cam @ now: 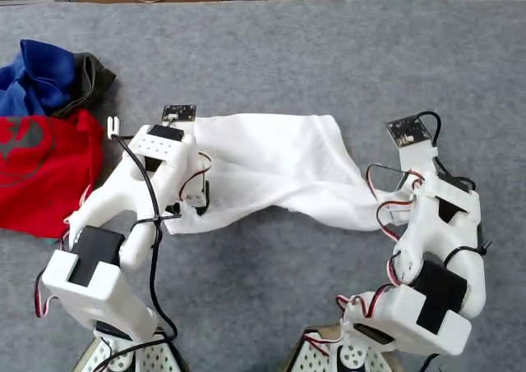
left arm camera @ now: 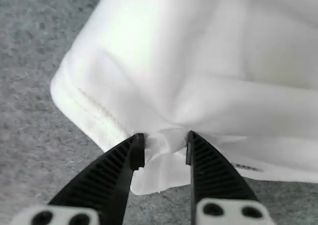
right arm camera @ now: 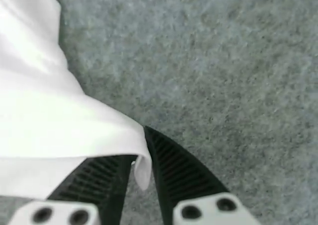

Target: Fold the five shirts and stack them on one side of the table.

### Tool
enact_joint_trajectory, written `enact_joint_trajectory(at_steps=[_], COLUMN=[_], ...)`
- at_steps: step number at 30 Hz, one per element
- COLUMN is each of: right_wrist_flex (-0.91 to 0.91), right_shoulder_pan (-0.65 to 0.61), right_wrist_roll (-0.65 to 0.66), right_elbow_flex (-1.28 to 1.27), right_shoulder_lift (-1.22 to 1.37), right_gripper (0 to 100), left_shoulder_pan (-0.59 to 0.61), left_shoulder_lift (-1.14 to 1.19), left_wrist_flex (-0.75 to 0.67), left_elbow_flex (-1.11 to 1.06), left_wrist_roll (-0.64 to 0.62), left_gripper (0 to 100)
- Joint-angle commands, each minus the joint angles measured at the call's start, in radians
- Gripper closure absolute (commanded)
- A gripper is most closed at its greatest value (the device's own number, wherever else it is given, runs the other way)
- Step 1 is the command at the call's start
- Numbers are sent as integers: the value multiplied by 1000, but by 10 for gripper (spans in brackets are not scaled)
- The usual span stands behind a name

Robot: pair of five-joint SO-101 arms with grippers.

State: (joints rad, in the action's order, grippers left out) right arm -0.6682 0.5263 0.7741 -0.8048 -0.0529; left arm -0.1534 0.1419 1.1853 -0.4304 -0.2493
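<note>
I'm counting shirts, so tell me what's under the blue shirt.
A dark grey shirt pokes out from under the blue shirt, next to the red shirt. Whether anything else lies beneath is covered by the blue fabric.

White plastic arms (cam: 123, 193) with black servo blocks (cam: 92, 254), red-and-black cables (cam: 153, 224) and black ribbed end effector fingers (left arm camera: 115, 171).

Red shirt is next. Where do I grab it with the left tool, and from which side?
I'd take the red shirt at its near edge, coming from the arms' side. That edge lies free on the table, while the far edge meets the blue shirt and dark shirt, so a pinch there might catch them too.
</note>
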Motion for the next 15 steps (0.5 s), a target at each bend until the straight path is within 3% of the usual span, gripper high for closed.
enact_joint_trajectory(at_steps=[1,15], right_wrist_flex=[17,17], right_shoulder_pan=[9,9], right_wrist_roll=[-9,-9], right_elbow_flex=[-1,-1], right_shoulder_lift=[1,1], right_gripper=[985,985], left_shoulder_pan=[-7,-1], left_shoulder_lift=[2,-8], left_wrist_flex=[5,74], left_elbow_flex=[8,50], left_wrist_roll=[25,74], left_gripper=[966,971])
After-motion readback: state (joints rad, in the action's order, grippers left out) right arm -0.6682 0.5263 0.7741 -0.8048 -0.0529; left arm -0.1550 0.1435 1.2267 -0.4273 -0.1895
